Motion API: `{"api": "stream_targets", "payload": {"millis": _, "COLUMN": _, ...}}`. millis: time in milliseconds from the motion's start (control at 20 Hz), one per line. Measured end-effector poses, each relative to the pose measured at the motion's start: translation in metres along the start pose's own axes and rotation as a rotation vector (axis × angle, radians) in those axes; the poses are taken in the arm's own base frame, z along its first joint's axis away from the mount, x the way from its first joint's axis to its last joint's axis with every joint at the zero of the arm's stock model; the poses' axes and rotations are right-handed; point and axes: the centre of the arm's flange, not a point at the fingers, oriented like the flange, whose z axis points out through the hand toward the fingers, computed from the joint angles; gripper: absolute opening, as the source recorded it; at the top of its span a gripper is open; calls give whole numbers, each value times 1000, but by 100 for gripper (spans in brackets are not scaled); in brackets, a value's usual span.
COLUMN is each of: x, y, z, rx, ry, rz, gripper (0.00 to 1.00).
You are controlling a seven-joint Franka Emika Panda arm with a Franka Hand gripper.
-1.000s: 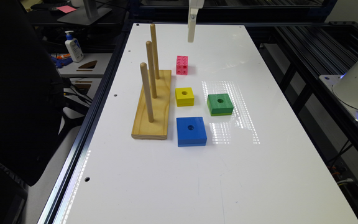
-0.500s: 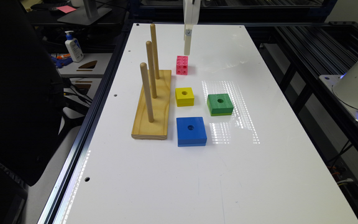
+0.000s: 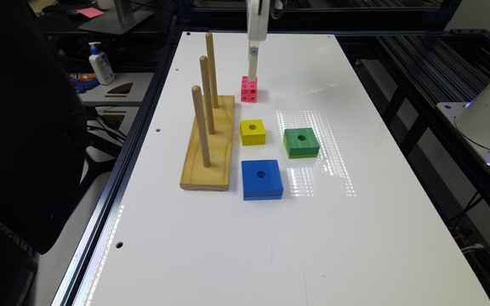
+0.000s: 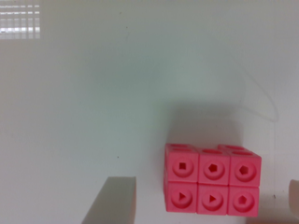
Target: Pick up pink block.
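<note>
A: White tabletop [image 3: 355, 238] carries the pink block [image 3: 249, 89] beside the peg stand [image 3: 208, 140].
B: Tool [image 4: 205, 205] spread, straddling it, nothing held. Block looks light, rigid, smooth; grip the two opposite flat side faces squarely.

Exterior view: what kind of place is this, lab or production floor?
Most likely a robotics lab bench. A white table on a dark metal frame carries a wooden peg stand and toy blocks, with the claw just above the pink block. A desk with a pump bottle stands beside it.
</note>
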Motion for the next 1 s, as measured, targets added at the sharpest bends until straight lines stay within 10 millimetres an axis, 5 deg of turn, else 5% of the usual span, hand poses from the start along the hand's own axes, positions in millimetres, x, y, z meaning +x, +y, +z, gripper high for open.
{"api": "stream_targets", "payload": {"millis": 1000, "x": -8, "y": -9, "z": 59, "rx": 5, "ry": -17, "rz": -8, "gripper": 100}}
